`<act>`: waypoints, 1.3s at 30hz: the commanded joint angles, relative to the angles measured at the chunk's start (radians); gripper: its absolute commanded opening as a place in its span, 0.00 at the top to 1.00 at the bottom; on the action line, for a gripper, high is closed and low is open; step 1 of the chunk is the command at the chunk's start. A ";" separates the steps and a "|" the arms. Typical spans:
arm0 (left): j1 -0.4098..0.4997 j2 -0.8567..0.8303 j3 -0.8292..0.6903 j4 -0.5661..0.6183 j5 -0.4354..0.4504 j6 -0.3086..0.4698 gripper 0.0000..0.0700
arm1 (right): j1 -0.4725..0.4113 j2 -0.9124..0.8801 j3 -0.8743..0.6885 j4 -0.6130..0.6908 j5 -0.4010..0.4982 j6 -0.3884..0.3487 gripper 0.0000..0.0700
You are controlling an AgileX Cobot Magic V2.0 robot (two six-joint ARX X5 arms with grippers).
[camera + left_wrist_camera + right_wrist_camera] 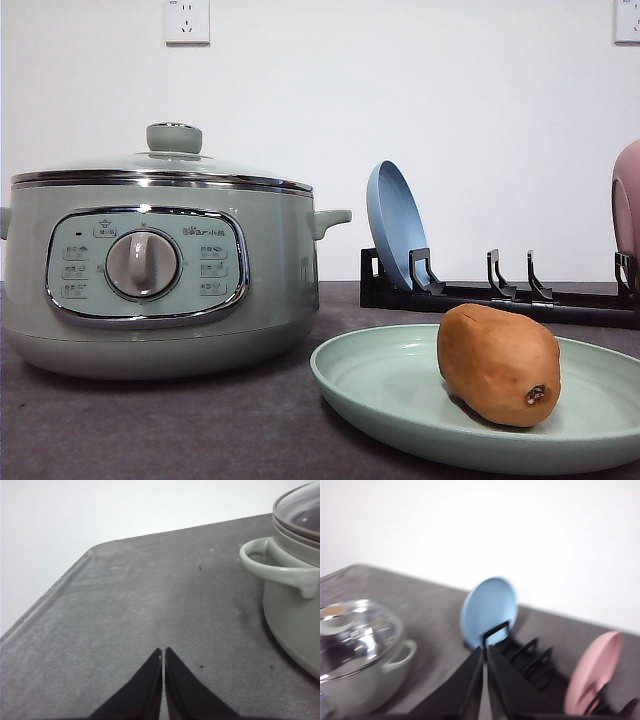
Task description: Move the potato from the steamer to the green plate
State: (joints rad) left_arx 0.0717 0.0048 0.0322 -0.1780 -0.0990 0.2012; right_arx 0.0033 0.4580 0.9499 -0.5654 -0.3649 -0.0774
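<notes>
Potato transfer looks finished, judging by how things lie. Largest first: the steamer (160, 265) sits on the table (200, 430) at the left of the front view, its glass lid (165, 165) on and seated evenly. Just to its right lies the green plate (400, 400), flat on the table and apart from the pot. Behind it a black rack (500, 295) holds a blue plate (395, 225) on edge and, at the far right, a pink plate (628, 200). The potato (498, 363) rests on the green plate, near its middle, dark spot facing the camera, nothing touching it.

The left gripper (163, 652) hangs over bare table beside the steamer's handle (280, 570), fingers pressed together and empty. The right gripper (484, 652) is up high above the rack, likewise closed on nothing; that view is blurred.

What remains, I judge, is only to keep both arms well away from the plate, so the egg-shaped potato is not nudged into rolling.
</notes>
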 commanded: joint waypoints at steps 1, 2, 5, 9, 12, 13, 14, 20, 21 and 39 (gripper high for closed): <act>0.001 -0.002 -0.021 -0.006 0.001 0.015 1.00 | -0.017 -0.050 -0.082 0.091 -0.002 -0.015 0.99; 0.001 -0.002 -0.021 -0.006 0.001 0.015 1.00 | -0.025 -0.081 -0.131 0.134 -0.002 -0.015 0.99; 0.001 -0.002 -0.021 -0.006 0.001 0.015 1.00 | -0.039 -0.163 -0.272 0.249 -0.002 -0.015 0.99; 0.001 -0.002 -0.021 -0.006 0.001 0.015 1.00 | -0.042 -0.255 -0.448 0.378 -0.001 -0.014 0.99; 0.001 -0.002 -0.021 -0.006 0.001 0.015 1.00 | -0.042 -0.310 -0.564 0.452 0.005 -0.013 0.99; 0.001 -0.002 -0.021 -0.006 0.001 0.015 1.00 | -0.042 -0.326 -0.597 0.469 0.011 -0.013 0.99; 0.001 -0.002 -0.021 -0.006 0.001 0.015 1.00 | -0.042 -0.342 -0.632 0.482 0.023 -0.013 0.99; 0.001 -0.002 -0.021 -0.006 0.001 0.015 1.00 | -0.042 -0.416 -0.794 0.498 0.077 -0.008 0.99; 0.001 -0.002 -0.021 -0.006 0.001 0.015 1.00 | -0.042 -0.424 -0.815 0.498 0.078 -0.007 0.99; 0.001 -0.002 -0.020 -0.007 0.001 0.015 1.00 | -0.042 -0.455 -0.938 0.408 0.078 0.081 0.99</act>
State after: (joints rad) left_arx 0.0719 0.0048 0.0322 -0.1780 -0.0990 0.2012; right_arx -0.0368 0.0055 0.0170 -0.1561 -0.2868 -0.0127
